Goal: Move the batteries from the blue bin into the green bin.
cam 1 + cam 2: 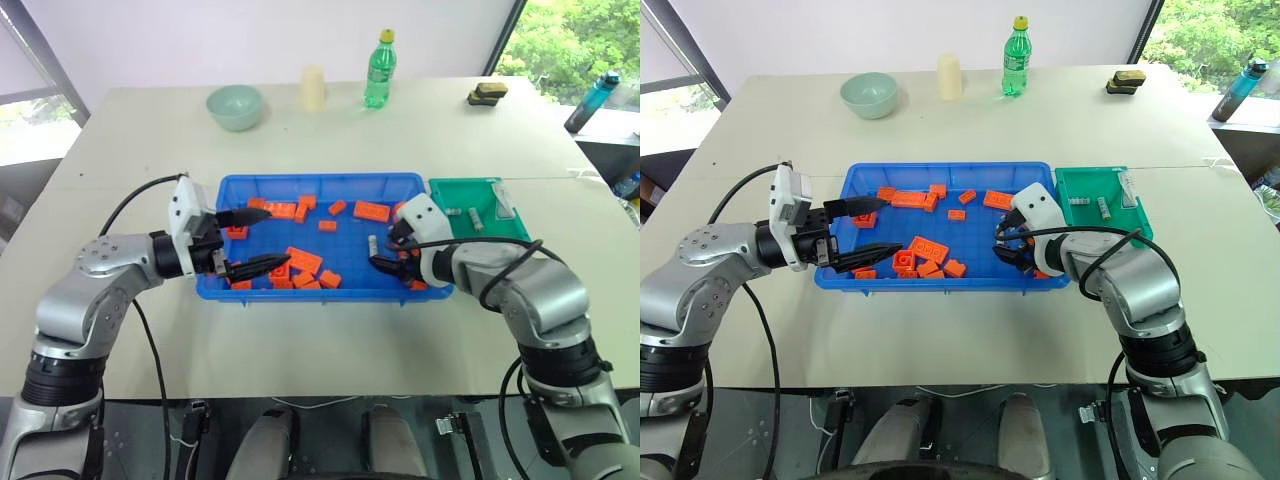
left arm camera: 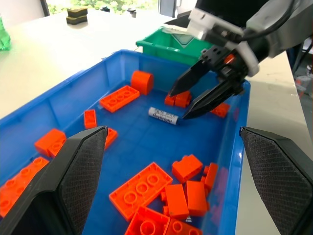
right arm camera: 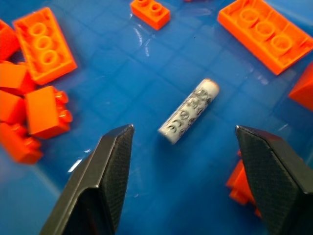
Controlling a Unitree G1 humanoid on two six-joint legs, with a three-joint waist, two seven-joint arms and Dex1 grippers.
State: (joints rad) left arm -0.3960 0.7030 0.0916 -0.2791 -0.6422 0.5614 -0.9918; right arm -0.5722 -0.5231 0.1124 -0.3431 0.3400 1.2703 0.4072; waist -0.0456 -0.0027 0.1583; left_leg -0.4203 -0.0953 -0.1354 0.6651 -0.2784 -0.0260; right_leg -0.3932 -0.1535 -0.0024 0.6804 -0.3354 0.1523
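Table (image 1: 330, 330), orange bricks (image 1: 305, 262) around battery (image 3: 189, 111).

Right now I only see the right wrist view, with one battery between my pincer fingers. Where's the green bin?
Observer: The green bin sits just beside the right end of the blue bin, close to your right pincer.
Operator: Is anything in it?
Observer: Yes, at least two batteries lie inside.
Operator: What's my other pincer doing?
Observer: The left pincer is open and empty, over the left end of the blue bin.
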